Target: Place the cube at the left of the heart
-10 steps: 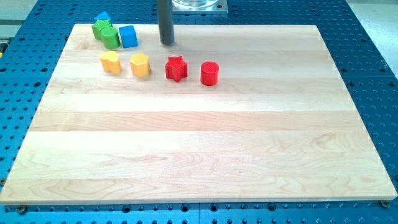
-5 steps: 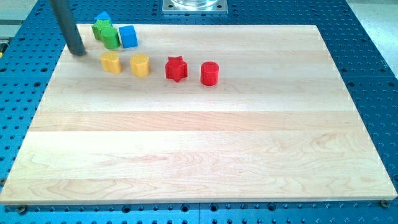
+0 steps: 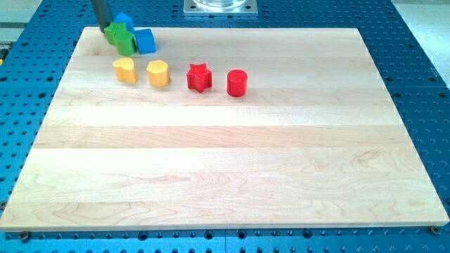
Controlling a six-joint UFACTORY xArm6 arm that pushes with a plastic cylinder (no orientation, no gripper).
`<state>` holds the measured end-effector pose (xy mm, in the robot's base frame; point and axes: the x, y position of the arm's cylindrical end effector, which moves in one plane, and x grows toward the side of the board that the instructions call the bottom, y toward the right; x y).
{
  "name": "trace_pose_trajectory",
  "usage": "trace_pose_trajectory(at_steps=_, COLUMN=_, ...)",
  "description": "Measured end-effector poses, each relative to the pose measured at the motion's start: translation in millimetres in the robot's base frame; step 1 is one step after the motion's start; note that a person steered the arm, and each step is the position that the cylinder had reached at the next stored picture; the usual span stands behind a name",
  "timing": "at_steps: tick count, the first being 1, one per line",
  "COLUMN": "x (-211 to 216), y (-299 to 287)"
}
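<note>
The blue cube [image 3: 145, 41] sits near the board's top left corner, touching two green blocks [image 3: 121, 37] on its left. A second blue block [image 3: 125, 21] lies just behind the green ones. The yellow heart [image 3: 125, 69] lies below the green blocks, down and left of the cube. My tip [image 3: 105, 30] is at the view's top left, against the left side of the green blocks and up and left of the heart.
A yellow hexagon-like block [image 3: 158, 72], a red star [image 3: 199, 76] and a red cylinder [image 3: 238, 82] stand in a row to the right of the heart. The wooden board [image 3: 225, 161] lies on a blue perforated table.
My tip swept from right of the cube to the board's left edge, then up and right against the green blocks. The small blue block behind them has shifted slightly right.
</note>
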<state>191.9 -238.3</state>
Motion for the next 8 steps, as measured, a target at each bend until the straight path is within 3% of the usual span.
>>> trace_pose_trajectory(at_steps=2, x=33.7, y=-31.1)
trace_pose_trajectory(at_steps=3, x=76.2, y=-20.8)
trace_pose_trajectory(at_steps=5, x=93.9, y=51.9)
trace_pose_trajectory(at_steps=7, x=70.5, y=129.6)
trace_pose_trajectory(at_steps=8, x=41.2, y=126.7)
